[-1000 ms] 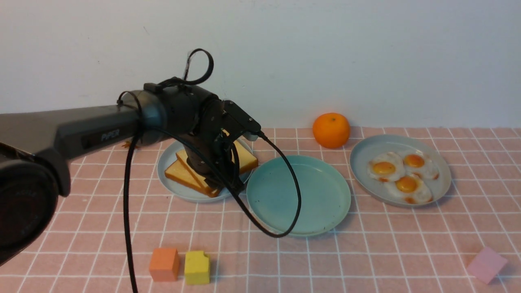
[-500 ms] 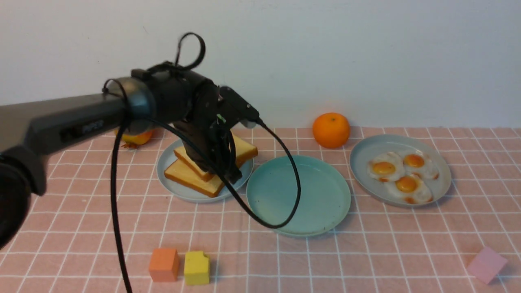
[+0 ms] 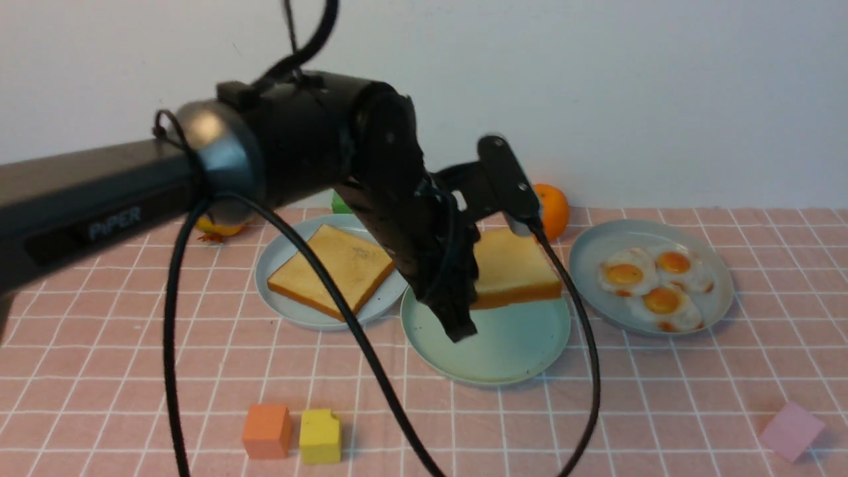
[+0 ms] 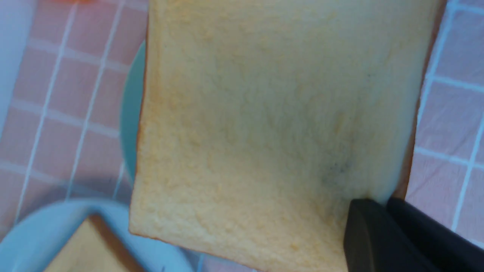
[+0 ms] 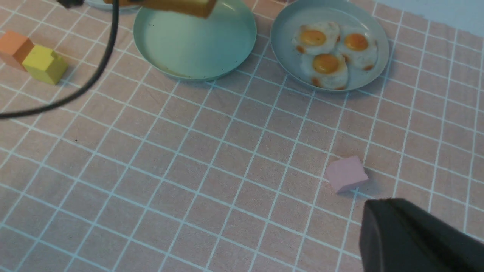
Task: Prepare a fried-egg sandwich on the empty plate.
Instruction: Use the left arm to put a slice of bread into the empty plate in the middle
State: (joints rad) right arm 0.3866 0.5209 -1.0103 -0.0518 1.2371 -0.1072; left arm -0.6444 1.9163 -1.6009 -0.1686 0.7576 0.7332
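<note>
My left gripper point(image 3: 472, 291) is shut on the edge of a toast slice point(image 3: 513, 268), holding it roughly level in the air above the mint-green empty plate point(image 3: 517, 344). In the left wrist view the toast point(image 4: 272, 124) fills most of the picture, with the gripper point(image 4: 382, 202) pinching its corner. A second toast slice point(image 3: 331, 268) lies on the pale blue plate point(image 3: 278, 258). Three fried eggs point(image 3: 652, 285) rest on the grey-blue plate point(image 3: 722, 278). My right gripper point(image 5: 368, 211) is shut and holds nothing, high over the cloth near a pink block point(image 5: 346, 173).
An orange point(image 3: 553, 209) sits behind the plates, partly hidden by the arm's camera. An orange cube point(image 3: 266, 430) and a yellow block point(image 3: 320, 435) stand near the front edge, a pink block point(image 3: 792, 430) at front right. The arm's black cable point(image 3: 371, 371) loops over the cloth.
The left gripper closed on the top toast slice, lifted it off the stack on the pale blue plate and carried it right, over the mint-green plate.
</note>
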